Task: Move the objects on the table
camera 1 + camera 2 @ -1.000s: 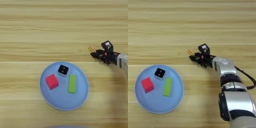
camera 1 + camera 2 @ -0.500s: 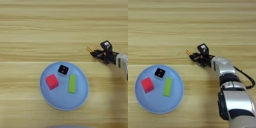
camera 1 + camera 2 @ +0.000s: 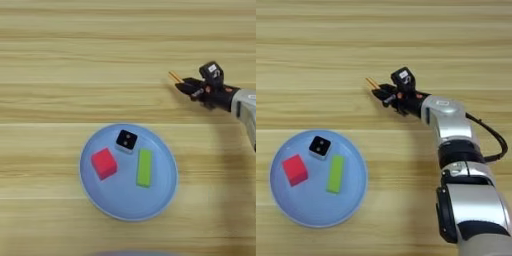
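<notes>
Nearest, low on the wooden table, sits the round light-blue plate, flat. Three pieces lie inside it, apart from each other: red cube on the left part, green flat bar right of centre with its long side running near-to-far, small black-and-white cube at the far rim, between and above the other two.

Silver forearm comes in from the bottom right edge, rising up and bending left. Further back, well apart from the plate and to its right, the right gripper points left, low over the table. Black fingers look closed around two thin orange-brown sticks; only the sticks' short left ends show, sticking out up-left past the fingertips. The sticks are clear of the wood. Beyond that, bare plank stripes.
</notes>
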